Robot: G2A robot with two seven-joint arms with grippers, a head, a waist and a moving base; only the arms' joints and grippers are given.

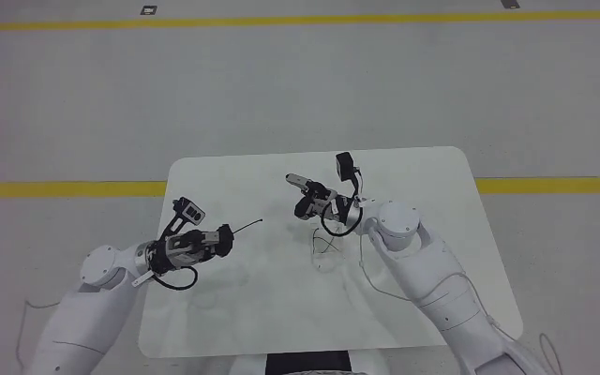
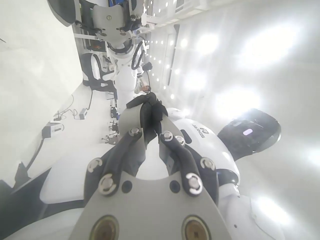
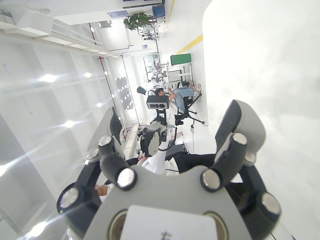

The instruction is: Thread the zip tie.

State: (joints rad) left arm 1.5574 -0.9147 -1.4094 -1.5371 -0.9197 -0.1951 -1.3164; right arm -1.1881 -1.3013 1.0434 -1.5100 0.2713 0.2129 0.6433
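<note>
Threading looks unstarted: the left pincer (image 1: 228, 240) is clamped on the zip tie (image 1: 247, 225), its free end jutting ahead unlooped, while the right pincer (image 1: 294, 179) gapes empty, well apart.

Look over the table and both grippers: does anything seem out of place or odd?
Nothing stands out. The left gripper is shut on the black zip tie, whose thin end sticks out over the white table. The right gripper is open and apart from it.
</note>
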